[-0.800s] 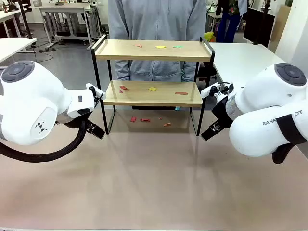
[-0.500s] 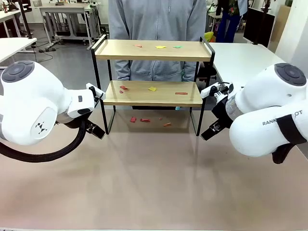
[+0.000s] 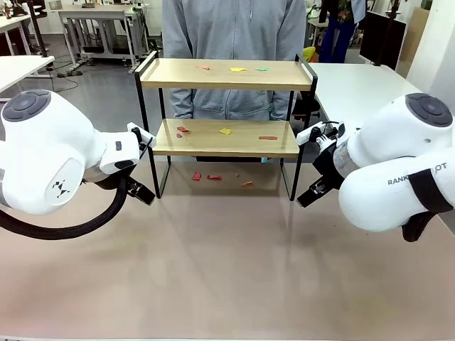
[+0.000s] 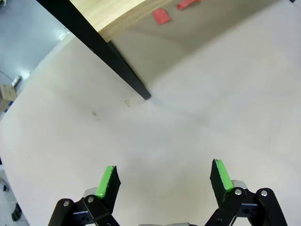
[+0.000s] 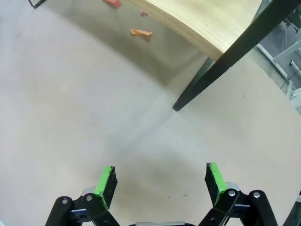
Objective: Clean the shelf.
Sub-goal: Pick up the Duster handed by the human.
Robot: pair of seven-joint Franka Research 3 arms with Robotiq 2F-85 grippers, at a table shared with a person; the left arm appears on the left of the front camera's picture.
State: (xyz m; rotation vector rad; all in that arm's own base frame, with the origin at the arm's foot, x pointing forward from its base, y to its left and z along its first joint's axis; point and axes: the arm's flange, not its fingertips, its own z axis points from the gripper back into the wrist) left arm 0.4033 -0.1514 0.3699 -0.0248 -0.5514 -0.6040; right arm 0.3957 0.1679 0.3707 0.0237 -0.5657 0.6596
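Left gripper [image 4: 164, 169]: jaws spread wide, nothing between the green pads; it hovers over bare table [image 3: 227, 270], just near of the shelf's left front leg [image 4: 123, 71].
Right gripper [image 5: 160, 170]: also spread and empty, low over the table beside the right front leg [image 5: 225, 61].
Shelf [image 3: 226, 84]: stands toward the far side, between the two grippers, with a person [image 3: 231, 28] right behind it.
Top board: a red scrap [image 3: 205, 67], a yellow scrap [image 3: 237, 69] and a green scrap [image 3: 263, 69] lie on it.
Lower board: red bits [image 3: 183, 129] at left, a yellow bit [image 3: 225, 131] in the middle, a reddish strip [image 3: 267, 138] at right.
Under the shelf: red and orange pieces [image 3: 213, 177] on the table.
Done: nothing, by the look of it; no scrap is held.
Left: both boards need clearing, probably the floor litter too.
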